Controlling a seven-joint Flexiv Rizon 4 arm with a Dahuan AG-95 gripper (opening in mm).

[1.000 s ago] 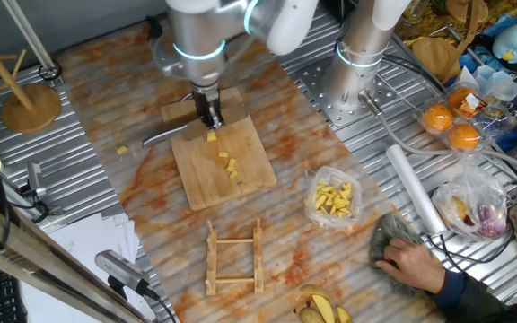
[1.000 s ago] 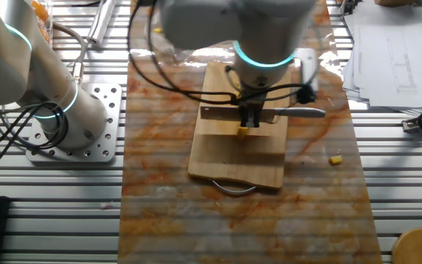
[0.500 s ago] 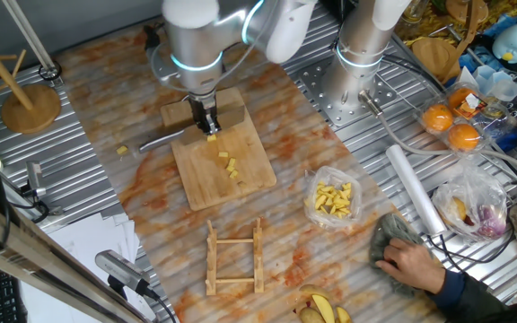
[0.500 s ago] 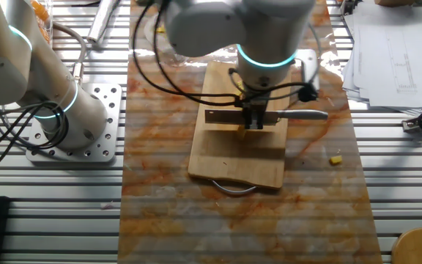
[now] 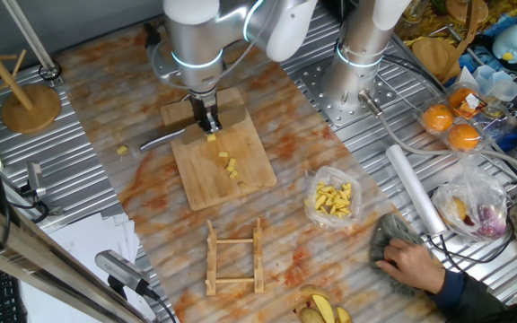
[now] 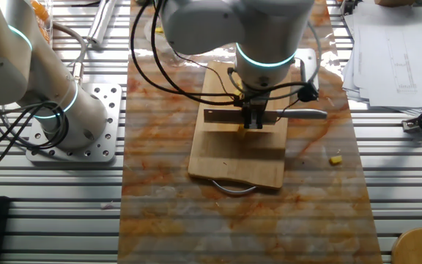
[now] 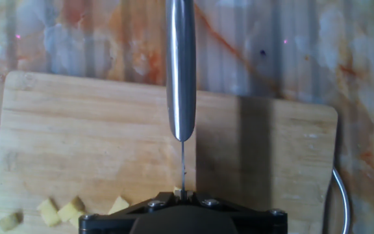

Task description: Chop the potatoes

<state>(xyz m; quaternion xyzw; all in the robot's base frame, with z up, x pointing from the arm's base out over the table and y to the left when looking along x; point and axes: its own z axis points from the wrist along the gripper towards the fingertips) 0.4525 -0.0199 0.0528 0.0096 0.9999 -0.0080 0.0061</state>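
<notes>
My gripper (image 5: pixel 207 122) is over the far end of the wooden cutting board (image 5: pixel 240 184), shut on a knife (image 6: pixel 222 117). The knife's metal handle (image 6: pixel 302 114) sticks out sideways. In the hand view the handle (image 7: pixel 180 65) runs straight ahead and the blade shows edge-on as a thin line down into the gripper (image 7: pixel 182 193). A small potato piece (image 6: pixel 242 130) lies right under the blade. Several cut potato bits (image 5: pixel 230 166) lie along the board, also visible as yellow cubes (image 7: pixel 57 211). One stray bit (image 5: pixel 122 150) rests on the table beside the board.
A clear tub of yellow pieces (image 5: pixel 333 199) lies right of the board. A wooden rack (image 5: pixel 233 257) sits in front of it. A person's hand (image 5: pixel 411 265) holds a cloth at the right. A second robot base (image 5: pixel 357 76), orange fruits (image 5: pixel 438 118) and a wooden stand (image 5: pixel 30 103) surround the mat.
The gripper and knife have shifted slightly along the board and down toward the potato piece. Over the last half second they have barely moved.
</notes>
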